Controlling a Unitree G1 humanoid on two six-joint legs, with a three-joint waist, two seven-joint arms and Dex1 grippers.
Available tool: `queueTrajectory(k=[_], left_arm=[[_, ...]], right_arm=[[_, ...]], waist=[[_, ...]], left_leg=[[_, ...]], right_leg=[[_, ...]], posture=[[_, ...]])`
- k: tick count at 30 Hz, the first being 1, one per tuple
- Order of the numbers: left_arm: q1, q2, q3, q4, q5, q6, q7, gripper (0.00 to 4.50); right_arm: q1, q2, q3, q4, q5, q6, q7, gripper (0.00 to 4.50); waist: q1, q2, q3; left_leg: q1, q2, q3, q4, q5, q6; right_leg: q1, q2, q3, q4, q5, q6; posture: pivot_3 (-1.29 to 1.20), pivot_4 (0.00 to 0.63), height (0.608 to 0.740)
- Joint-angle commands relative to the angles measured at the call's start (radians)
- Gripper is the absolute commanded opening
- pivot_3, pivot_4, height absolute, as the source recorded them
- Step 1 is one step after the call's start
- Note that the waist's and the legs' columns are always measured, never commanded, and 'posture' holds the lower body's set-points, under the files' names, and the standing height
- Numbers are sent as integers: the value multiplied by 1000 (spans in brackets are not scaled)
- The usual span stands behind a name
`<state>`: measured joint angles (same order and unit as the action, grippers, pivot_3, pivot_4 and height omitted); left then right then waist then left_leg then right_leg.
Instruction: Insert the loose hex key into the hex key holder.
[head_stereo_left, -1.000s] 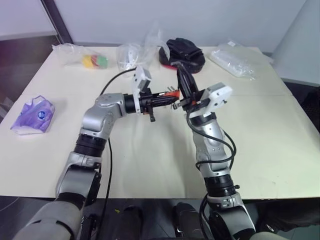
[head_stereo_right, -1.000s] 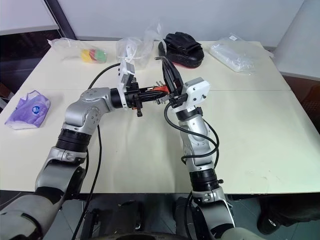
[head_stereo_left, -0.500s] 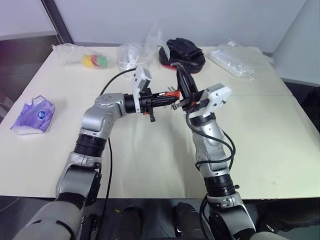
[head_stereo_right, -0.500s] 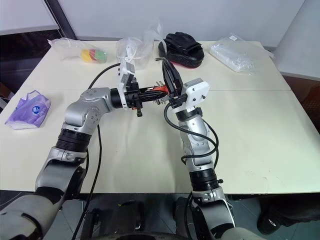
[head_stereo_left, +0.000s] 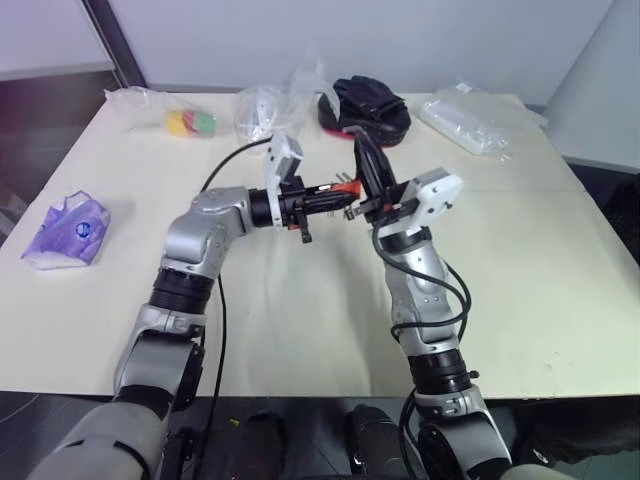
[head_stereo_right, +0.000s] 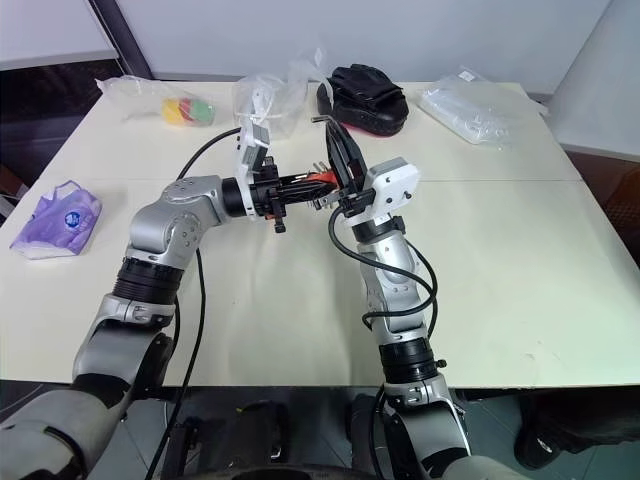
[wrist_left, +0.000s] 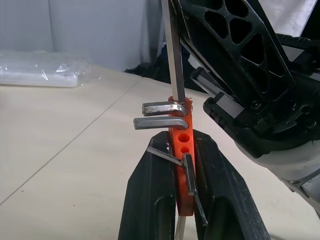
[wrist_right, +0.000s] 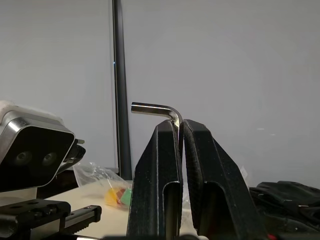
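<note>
Holder (wrist_left: 181, 150) clamped between left gripper (wrist_left: 186, 190) fingers, raised over table (head_stereo_left: 300, 300), holes exposed. Right gripper (wrist_right: 180, 150) pinches loose hex key (wrist_right: 155, 109), long leg lowered at holder's top end, so insertion likely underway.

Silver jointed arms, black cables, white wrist blocks, black tools

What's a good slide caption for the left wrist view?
Left gripper clamps the red hex key holder while the loose hex key meets its top.
</note>
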<state>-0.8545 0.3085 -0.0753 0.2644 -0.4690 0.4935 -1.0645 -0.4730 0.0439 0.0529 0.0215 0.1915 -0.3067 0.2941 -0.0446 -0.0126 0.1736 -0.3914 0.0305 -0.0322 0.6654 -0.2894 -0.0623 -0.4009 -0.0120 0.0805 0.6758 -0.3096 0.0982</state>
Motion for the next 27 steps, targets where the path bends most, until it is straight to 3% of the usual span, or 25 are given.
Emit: queueTrajectory(k=[1, 27], left_arm=[[-35, -2, 38, -35, -24, -18, 1, 0], [-34, -6, 38, -32, -12, -31, -2, 0]], right_arm=[[18, -5, -13, -37, 15, 13, -8, 54], [51, -55, 25, -80, -45, 20, 1, 54]], waist=[[0, 0, 0], [0, 0, 0]], left_leg=[[0, 0, 0, 0, 0, 0], [0, 0, 0, 0, 0, 0]], right_leg=[[0, 0, 0, 0, 0, 0], [0, 0, 0, 0, 0, 0]], posture=[[0, 150, 740], [0, 150, 740]])
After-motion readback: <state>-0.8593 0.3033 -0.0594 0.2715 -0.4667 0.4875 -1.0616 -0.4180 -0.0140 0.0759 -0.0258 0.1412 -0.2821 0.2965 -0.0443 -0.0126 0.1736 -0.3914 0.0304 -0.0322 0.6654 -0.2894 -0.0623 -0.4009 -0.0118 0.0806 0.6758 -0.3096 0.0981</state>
